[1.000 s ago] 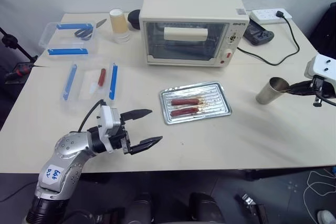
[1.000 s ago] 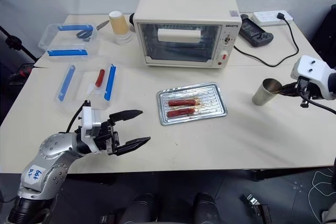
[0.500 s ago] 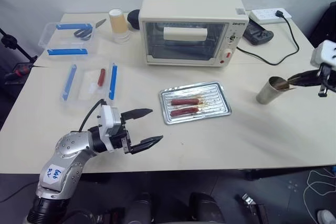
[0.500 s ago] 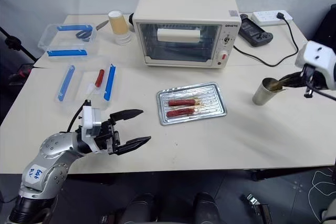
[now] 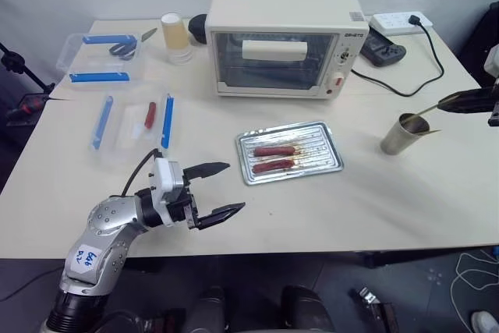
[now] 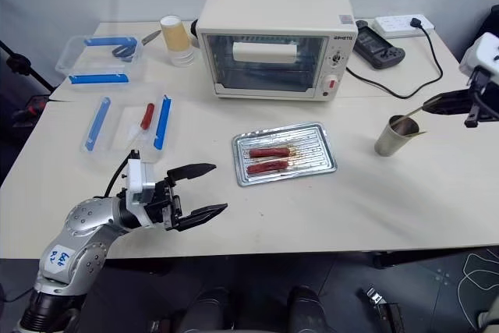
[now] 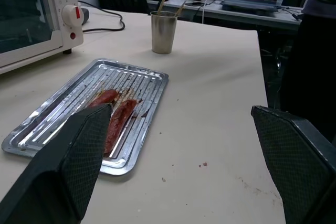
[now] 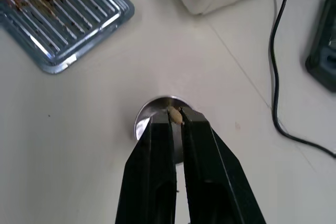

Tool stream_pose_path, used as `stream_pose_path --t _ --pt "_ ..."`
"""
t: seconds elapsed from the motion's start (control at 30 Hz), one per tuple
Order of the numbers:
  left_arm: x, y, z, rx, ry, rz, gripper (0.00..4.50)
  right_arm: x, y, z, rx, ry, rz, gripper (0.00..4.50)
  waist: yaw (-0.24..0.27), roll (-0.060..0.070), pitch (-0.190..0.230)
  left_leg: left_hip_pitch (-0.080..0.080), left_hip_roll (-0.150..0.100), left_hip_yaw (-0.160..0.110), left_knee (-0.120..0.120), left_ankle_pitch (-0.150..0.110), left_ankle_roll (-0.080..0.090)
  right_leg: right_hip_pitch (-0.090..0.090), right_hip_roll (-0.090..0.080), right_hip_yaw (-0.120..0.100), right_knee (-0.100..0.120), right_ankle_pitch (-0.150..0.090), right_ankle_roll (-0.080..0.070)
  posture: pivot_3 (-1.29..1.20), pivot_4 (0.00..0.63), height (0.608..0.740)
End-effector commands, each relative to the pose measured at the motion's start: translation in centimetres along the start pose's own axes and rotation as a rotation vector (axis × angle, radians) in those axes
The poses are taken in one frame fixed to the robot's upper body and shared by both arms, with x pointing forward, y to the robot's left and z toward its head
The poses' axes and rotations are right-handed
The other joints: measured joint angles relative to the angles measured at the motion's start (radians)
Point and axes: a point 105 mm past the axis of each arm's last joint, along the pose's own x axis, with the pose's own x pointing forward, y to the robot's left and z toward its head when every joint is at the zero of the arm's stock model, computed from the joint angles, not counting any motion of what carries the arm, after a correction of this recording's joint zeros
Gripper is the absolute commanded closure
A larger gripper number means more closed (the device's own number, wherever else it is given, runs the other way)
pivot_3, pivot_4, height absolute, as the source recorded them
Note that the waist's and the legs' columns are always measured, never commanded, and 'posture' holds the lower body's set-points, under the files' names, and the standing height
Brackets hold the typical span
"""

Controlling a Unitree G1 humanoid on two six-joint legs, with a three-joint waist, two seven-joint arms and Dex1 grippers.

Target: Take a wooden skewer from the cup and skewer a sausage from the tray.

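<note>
silver left arm [image 5: 105, 228] with white label, black cable, perhaps handwritten.

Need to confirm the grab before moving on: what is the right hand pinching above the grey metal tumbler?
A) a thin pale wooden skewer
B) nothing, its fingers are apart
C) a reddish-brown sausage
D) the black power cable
A: the right hand is shut on the thin pale wooden skewer, whose lower end is still in the grey metal tumbler.

A thin pale wooden skewer [image 6: 415, 111] slants up from the grey metal cup [image 6: 391, 136], at three o'clock of the shiny ridged tray [image 6: 285, 153] holding two reddish-brown sausages [image 6: 270, 151].
</note>
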Motion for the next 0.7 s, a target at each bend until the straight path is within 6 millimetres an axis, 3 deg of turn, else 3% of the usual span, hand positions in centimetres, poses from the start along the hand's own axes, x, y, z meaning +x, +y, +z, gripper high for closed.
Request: stream_pose_path --t 0.03,0.13,0.3,0.5,0.7 --pt "-0.5 0.2 0.5 0.024 -0.015 -0.007 0.00 -4.2 0.0 3.5 -0.014 -0.120 -0.010 4.22 0.002 0.001 0.000 0.000 0.000 0.000 0.000 0.000 0.000 0.000 0.000 0.000 0.000 0.000 0.000 0.00 0.150 0.740" --pt "-0.3 0.3 0.4 0.024 -0.024 -0.020 0.00 -4.8 0.4 4.7 0.036 -0.191 0.017 4.22 -0.002 0.000 0.000 0.000 0.000 0.000 0.000 0.000 0.000 0.000 0.000 0.000 -0.001 0.000 0.000 0.00 0.150 0.740" --pt "0.6 0.9 0.9 0.032 -0.066 -0.026 0.00 -3.6 2.4 6.0 0.118 -0.305 0.155 4.22 -0.004 0.000 0.000 0.000 0.001 0.000 0.001 0.000 0.000 0.000 0.000 0.000 0.001 0.000 0.000 0.00 0.150 0.740" --pt "1.9 2.0 2.4 0.016 -0.160 -0.005 0.00 -0.3 6.9 8.9 0.371 -0.593 0.504 4.22 -0.001 0.000 0.000 0.000 0.001 -0.001 0.001 0.000 0.000 0.000 0.000 -0.001 0.002 0.000 0.000 0.00 0.150 0.740" --pt "4.4 2.4 4.3 0.046 -0.265 -0.031 0.00 2.4 10.2 10.8 0.520 -0.757 0.685 4.22 0.022 0.000 0.000 -0.002 0.000 -0.002 0.007 -0.001 0.000 0.000 0.000 -0.002 0.004 0.000 0.000 0.00 0.150 0.740"
